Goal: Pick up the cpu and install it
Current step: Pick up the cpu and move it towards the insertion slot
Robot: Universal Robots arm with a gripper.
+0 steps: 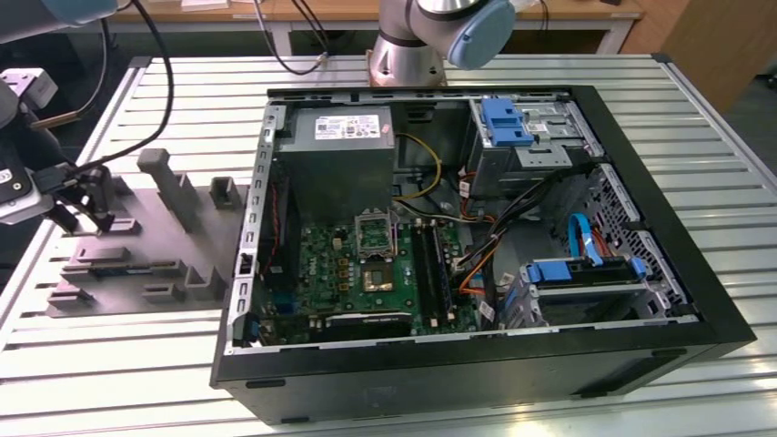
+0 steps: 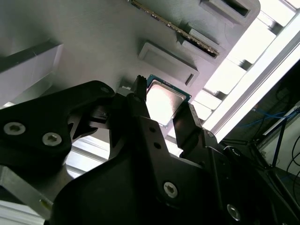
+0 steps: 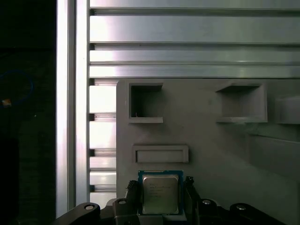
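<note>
Gripper point(image 3: 161, 186) clamps two opposite edges of the cpu point(image 3: 160, 196), flat on the grey tray point(image 3: 211, 140) near its rim.

black pincer point(image 2: 162, 97), silver screws point(image 2: 170, 189); grey arm point(image 1: 407, 45) (blue joint cap point(image 1: 479, 36)).

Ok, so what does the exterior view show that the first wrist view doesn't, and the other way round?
The exterior view takes in the open computer case with its green circuit board, and the arm's base behind it. The first wrist view gives the cpu close up, silvery top showing, right at the gripper. Both share the grey tray, the slatted table and the gripper over the tray.
</note>
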